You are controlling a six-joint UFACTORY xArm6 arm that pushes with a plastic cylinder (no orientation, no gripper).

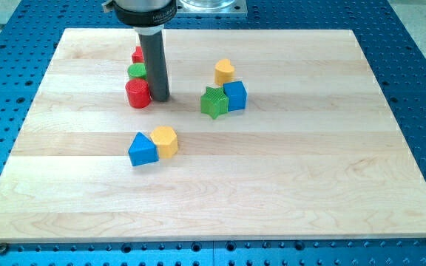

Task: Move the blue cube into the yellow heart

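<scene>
The blue cube (pixel 236 95) sits right of the board's centre and touches a green star (pixel 213 102) on its left. The yellow heart (pixel 224 72) stands just above them, a small gap from the cube's top-left corner. My tip (pixel 160 98) rests on the board well to the left of the cube, right beside a red cylinder (pixel 137 94). The rod rises from there to the view's top.
A green cylinder (pixel 136 72) and a partly hidden red block (pixel 137 55) stand above the red cylinder, left of the rod. A blue triangular block (pixel 142 150) touches a yellow block (pixel 166 141) below them. The wooden board (pixel 309 185) lies on a blue perforated table.
</scene>
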